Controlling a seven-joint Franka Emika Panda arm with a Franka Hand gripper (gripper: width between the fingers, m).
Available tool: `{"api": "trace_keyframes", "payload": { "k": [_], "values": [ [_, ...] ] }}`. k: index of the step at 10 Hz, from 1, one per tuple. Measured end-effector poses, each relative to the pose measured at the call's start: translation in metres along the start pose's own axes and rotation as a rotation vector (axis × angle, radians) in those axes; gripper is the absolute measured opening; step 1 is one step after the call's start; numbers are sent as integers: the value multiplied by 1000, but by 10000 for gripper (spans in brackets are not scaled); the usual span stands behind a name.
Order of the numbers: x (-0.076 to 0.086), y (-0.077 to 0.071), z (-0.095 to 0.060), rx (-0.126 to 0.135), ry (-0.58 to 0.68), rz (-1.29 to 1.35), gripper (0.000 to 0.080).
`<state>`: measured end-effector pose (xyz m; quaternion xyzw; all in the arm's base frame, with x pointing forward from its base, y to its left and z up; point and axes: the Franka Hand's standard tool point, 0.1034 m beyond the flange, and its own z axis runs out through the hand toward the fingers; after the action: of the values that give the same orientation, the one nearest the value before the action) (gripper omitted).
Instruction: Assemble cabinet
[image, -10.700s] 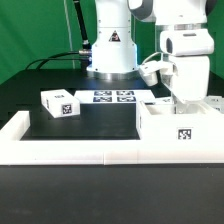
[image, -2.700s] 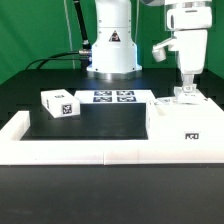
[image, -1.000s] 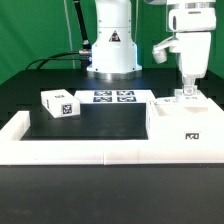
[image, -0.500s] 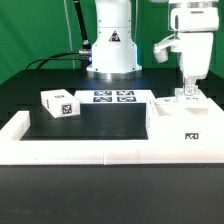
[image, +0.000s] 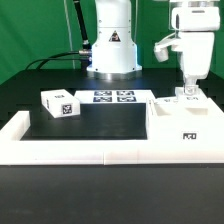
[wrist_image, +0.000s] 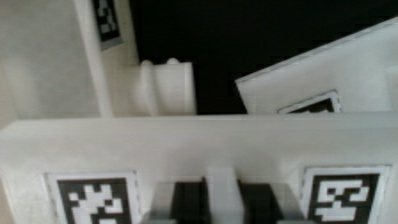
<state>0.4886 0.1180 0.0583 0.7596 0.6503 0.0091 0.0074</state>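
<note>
The large white cabinet body (image: 185, 128) lies at the exterior view's right, against the border rail, with a marker on its front. My gripper (image: 188, 92) points straight down at its back edge, among small marker tags. In the wrist view the dark fingertips (wrist_image: 178, 203) stand close together on a thin white strip of a panel (wrist_image: 214, 140) that bears two markers. A small white block (image: 58, 103) with markers lies apart at the exterior view's left. In the wrist view a white knobbed part (wrist_image: 160, 88) and another marked panel (wrist_image: 306, 92) show beyond.
The marker board (image: 113, 97) lies flat before the robot base (image: 110, 55). A long low white border rail (image: 70, 150) runs along the front and up the left side. Black mat lies between the block and the cabinet body.
My gripper has moved slightly in the last second. Since the oldest frame the cabinet body sits slightly further right and the gripper has come to its back edge.
</note>
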Motion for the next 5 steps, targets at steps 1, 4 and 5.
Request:
{"api": "trace_keyframes", "payload": {
  "k": [1, 4, 5],
  "values": [
    [1, 8, -2, 24, -20, 1, 70],
    [2, 35, 0, 56, -44, 16, 70],
    [2, 40, 0, 56, -44, 16, 70]
  ]
}}
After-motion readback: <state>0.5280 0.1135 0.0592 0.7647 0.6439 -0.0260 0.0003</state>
